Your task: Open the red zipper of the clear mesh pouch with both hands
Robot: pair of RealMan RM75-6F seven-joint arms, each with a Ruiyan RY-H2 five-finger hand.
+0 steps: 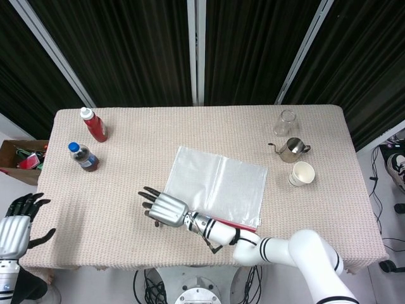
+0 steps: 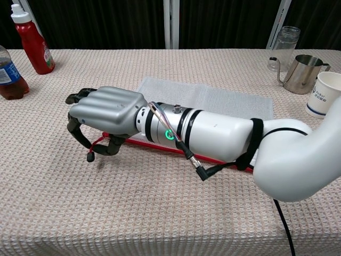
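The clear mesh pouch (image 1: 218, 182) lies flat at the table's middle, its red zipper (image 2: 160, 145) running along the near edge. My right hand (image 2: 105, 113) hovers just past the pouch's left end (image 1: 161, 208), palm down and slightly raised. Its thumb and a curled finger pinch the red pull cord (image 2: 96, 145), which hangs under the palm. The arm covers much of the zipper in the chest view. My left hand (image 1: 18, 223) hangs off the table's near left corner with fingers spread, holding nothing.
A red sauce bottle (image 1: 95, 125) and a dark drink bottle (image 1: 83, 156) stand at the far left. A glass jar (image 1: 286, 123), steel pitcher (image 1: 292, 149) and paper cup (image 1: 302, 173) stand at the right. A cardboard box (image 1: 19, 155) sits beside the table's left edge.
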